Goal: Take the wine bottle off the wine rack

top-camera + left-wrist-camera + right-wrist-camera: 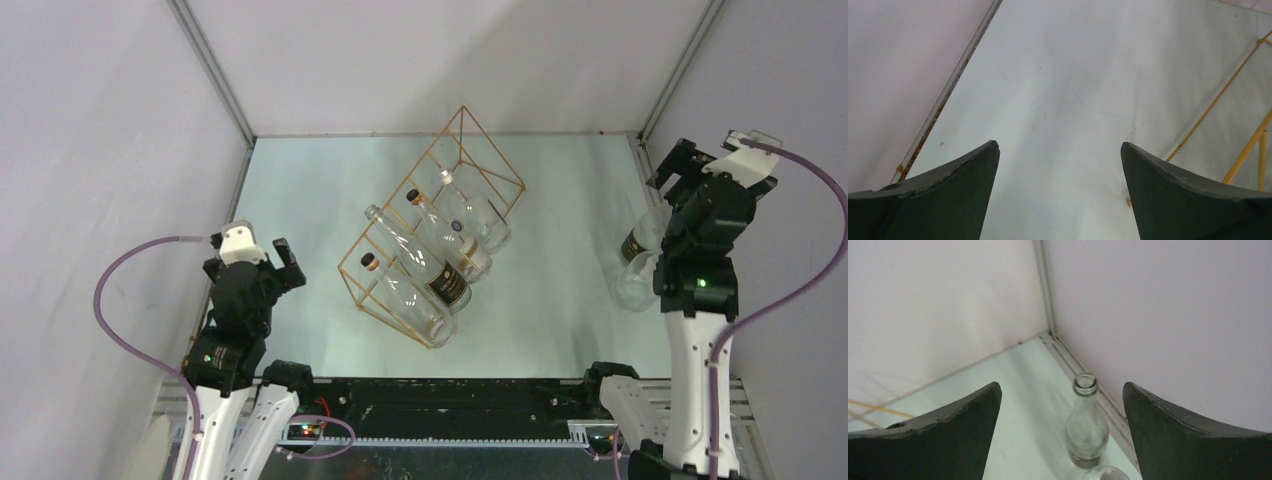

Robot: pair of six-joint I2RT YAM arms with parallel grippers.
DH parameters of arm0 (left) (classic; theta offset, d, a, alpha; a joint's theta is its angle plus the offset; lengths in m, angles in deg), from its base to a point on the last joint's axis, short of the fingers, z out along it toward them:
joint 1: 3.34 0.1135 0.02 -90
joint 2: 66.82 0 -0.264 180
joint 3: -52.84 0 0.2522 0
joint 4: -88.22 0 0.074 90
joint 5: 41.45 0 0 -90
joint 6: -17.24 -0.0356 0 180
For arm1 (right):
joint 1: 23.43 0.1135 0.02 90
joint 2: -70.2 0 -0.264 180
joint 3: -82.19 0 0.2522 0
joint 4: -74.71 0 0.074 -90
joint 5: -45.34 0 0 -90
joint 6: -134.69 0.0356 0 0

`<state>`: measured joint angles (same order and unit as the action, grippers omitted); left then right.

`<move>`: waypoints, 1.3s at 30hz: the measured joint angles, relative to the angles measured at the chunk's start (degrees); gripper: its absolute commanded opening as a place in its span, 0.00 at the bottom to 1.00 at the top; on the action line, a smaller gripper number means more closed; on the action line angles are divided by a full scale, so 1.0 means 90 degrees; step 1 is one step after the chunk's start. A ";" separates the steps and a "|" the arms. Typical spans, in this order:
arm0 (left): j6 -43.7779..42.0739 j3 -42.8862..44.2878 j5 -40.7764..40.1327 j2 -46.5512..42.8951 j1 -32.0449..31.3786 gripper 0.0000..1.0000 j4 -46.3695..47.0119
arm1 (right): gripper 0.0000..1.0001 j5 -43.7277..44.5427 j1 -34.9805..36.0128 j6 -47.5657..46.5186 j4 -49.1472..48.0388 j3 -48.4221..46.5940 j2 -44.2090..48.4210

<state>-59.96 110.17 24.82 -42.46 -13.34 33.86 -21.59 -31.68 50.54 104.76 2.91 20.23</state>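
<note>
1. On the bench [300, 200], four wine bottles [430, 262] lie in the wine rack [493, 146].
2. Beside the right arm, two loose bottles [632, 246] stand off the rack, so I judge the job partly done.
3. Both claws gape wide and empty: the left claw [1060, 147] over bare bench, the right claw [1060, 390] facing one of the loose bottles [1086, 426].

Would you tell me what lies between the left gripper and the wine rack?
Nothing: between the left gripper and the wine rack the table is bare, shown in the top view.
</note>
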 measured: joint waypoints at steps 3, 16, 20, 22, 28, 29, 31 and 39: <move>-0.0046 0.0202 0.0046 0.0000 0.0000 0.98 -0.0058 | 0.92 -0.0277 0.0325 0.0097 0.0396 -0.0350 0.0389; -0.0041 0.0403 0.0335 -0.0238 0.0000 0.98 -0.0442 | 0.91 -0.1676 0.2866 0.0675 0.2356 -0.1549 0.1146; -0.0032 0.0435 0.0357 -0.0238 0.0000 0.98 -0.0488 | 0.91 -0.1955 0.3257 0.0882 0.2829 -0.1547 0.1003; -0.0015 0.0435 0.0386 -0.0238 0.0000 0.98 -0.0510 | 0.91 -0.2074 0.3453 0.0979 0.2999 -0.1535 0.0806; 0.0189 0.0427 0.0546 -0.0238 0.0000 0.98 -0.0481 | 0.91 -0.2429 0.4082 0.1018 0.2982 -0.1018 0.0481; 0.0228 0.0410 0.0563 -0.0245 0.0000 0.98 -0.0454 | 0.91 -0.2506 0.4180 0.1018 0.2968 -0.0901 0.0427; 0.0299 0.0362 0.0644 -0.0270 0.0000 0.98 -0.0425 | 0.91 -0.2650 0.4359 0.1008 0.2883 -0.0675 0.0333; 0.0780 0.0347 0.1081 -0.0469 0.0000 0.98 -0.0408 | 0.91 -0.3075 0.4862 0.0918 0.2319 0.0024 -0.0294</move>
<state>-52.95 113.30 34.55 -46.67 -13.34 30.19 -49.26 12.08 58.80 125.63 3.13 17.58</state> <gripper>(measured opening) 0.985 0.913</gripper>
